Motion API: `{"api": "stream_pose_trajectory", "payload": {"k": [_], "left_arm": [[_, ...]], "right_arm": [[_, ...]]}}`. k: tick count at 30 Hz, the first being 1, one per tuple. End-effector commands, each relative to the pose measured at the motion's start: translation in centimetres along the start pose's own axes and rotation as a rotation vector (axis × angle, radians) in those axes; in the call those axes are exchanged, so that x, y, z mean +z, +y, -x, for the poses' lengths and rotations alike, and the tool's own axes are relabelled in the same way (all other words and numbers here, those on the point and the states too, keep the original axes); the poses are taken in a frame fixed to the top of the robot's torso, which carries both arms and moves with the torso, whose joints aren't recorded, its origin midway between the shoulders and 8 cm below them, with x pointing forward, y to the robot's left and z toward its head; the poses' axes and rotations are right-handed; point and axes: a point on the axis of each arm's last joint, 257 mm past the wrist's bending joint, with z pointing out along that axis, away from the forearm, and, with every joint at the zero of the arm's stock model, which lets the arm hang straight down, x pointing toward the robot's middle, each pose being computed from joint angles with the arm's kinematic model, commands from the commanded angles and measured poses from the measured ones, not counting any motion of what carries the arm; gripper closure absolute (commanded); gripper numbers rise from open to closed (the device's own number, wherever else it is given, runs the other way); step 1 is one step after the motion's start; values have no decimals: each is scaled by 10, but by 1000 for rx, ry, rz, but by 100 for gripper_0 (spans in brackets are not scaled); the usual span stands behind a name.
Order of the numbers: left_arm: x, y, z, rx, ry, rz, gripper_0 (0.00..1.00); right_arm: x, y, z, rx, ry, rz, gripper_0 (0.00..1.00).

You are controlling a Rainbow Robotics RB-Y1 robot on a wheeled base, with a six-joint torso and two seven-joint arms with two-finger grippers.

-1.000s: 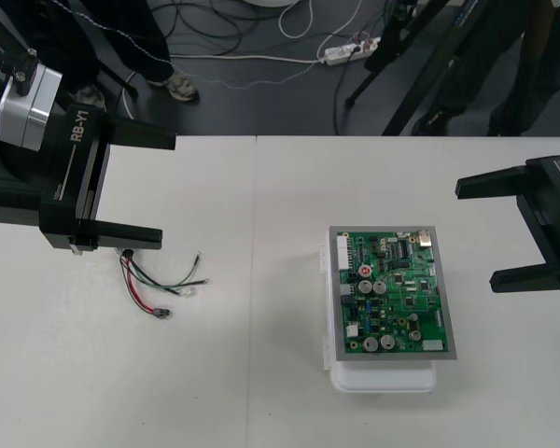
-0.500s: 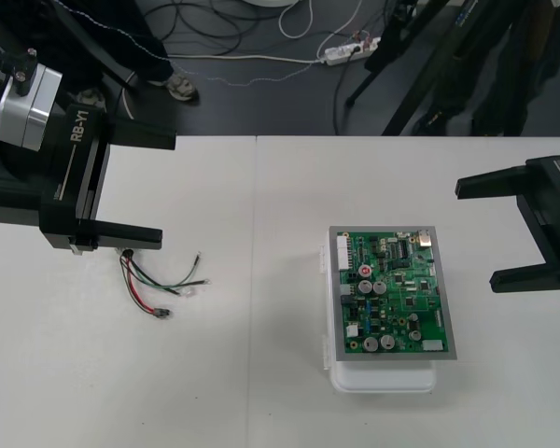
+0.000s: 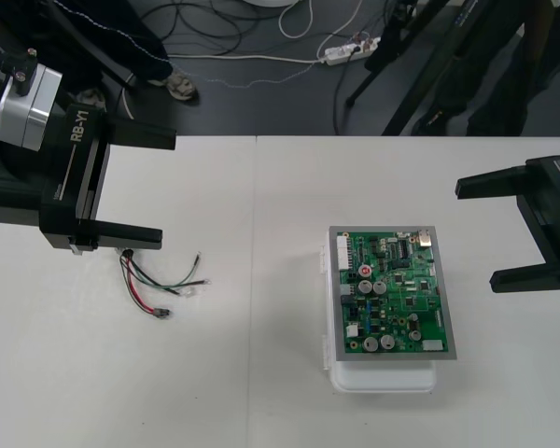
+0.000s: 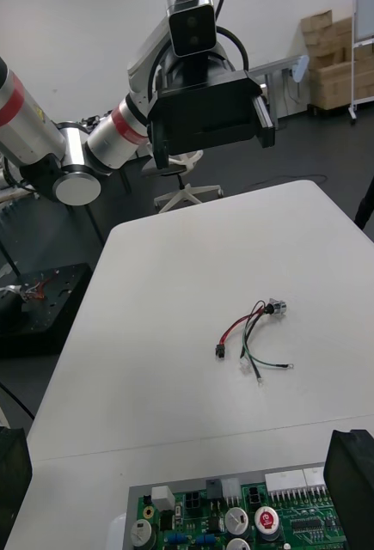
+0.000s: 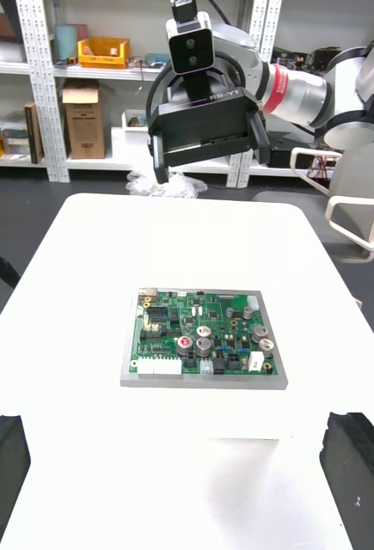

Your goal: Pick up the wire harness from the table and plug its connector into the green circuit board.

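The wire harness (image 3: 159,280) lies loose on the table left of centre, its black plug (image 3: 161,314) nearest the front edge. In the right wrist view the harness (image 4: 251,339) shows its metal socket (image 4: 277,308) and plug (image 4: 219,350). My left gripper (image 3: 145,187) hangs open just behind and above the harness, empty. The green circuit board (image 3: 392,294) sits on its white base (image 3: 383,381) right of centre, and it faces the left wrist camera as the board (image 5: 202,339). My right gripper (image 3: 476,233) waits open at the right edge, beside the board.
Bare table lies between the harness and the board. Cables and a power strip (image 3: 350,51) lie on the dark floor beyond the far edge. The left gripper (image 4: 208,107) faces the right wrist camera; the right gripper (image 5: 208,125) faces the left one.
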Motion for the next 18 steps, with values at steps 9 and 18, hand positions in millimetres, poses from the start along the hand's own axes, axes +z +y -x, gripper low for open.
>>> {"api": "stream_pose_trajectory", "payload": {"k": [9, 18], "left_arm": [[-3, 3, 15, 40, -15, 0, 0], [-3, 3, 15, 40, -15, 0, 0]], "right_arm": [[-8, -1, 3, -56, 4, -19, 0], [-8, -1, 3, -56, 4, -19, 0]]}}
